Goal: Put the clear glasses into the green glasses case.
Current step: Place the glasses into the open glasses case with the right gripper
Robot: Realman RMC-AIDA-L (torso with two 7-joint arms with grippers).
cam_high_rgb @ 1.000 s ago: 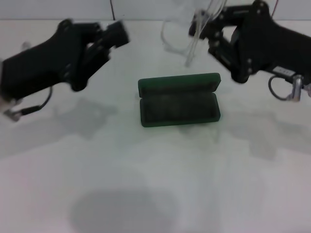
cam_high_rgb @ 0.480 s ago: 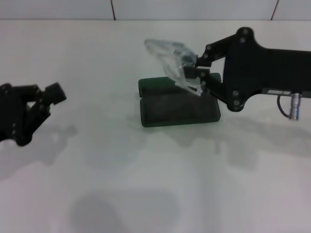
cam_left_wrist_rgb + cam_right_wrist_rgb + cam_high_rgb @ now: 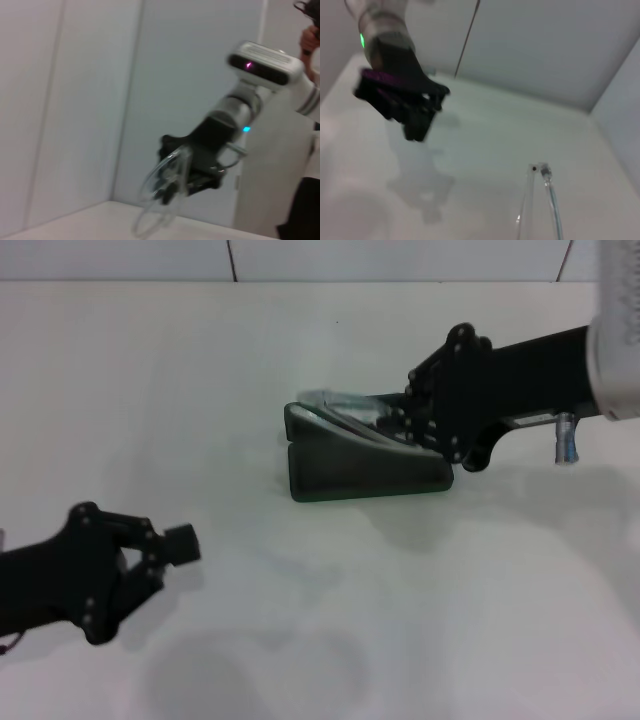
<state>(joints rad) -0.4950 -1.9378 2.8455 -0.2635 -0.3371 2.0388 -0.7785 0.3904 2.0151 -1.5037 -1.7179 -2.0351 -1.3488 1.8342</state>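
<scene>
The green glasses case (image 3: 345, 478) lies open in the middle of the white table, its lid raised at the back. My right gripper (image 3: 400, 420) is well above the case's right half, shut on the clear glasses (image 3: 338, 410). The glasses are held tilted in the air above the lid and the lined tray, reaching left from the fingers. In the left wrist view the clear glasses (image 3: 161, 192) hang from the right gripper (image 3: 187, 172). Their thin clear arms (image 3: 546, 200) show in the right wrist view. My left gripper (image 3: 180, 543) is near the table's front left, well away from the case.
The white table (image 3: 450, 620) spreads around the case, with a tiled wall behind it. In the right wrist view the left gripper (image 3: 414, 131) shows far off above its shadow.
The right gripper has come down with the clear glasses, from high above the case to nearer it. The left arm has drawn back toward the front left.
</scene>
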